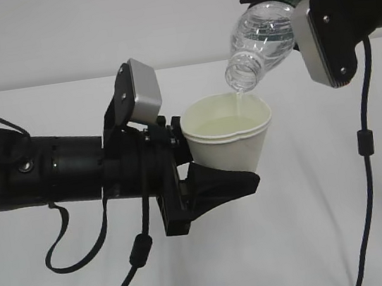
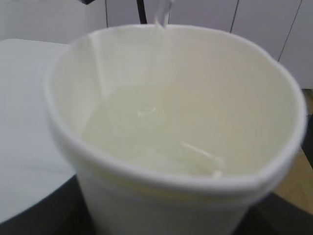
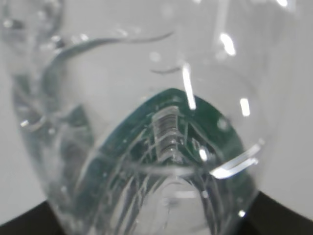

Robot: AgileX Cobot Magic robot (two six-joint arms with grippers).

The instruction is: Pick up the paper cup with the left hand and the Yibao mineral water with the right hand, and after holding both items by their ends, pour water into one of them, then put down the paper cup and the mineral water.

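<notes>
No text, brand, number or sign can be read in any of the views. The bottle (image 3: 161,147) has no label, only a dark green arch seen through its clear plastic in the right wrist view, with pale bar-like marks on it too blurred to make out. The paper cup (image 1: 228,141) is plain white.
</notes>
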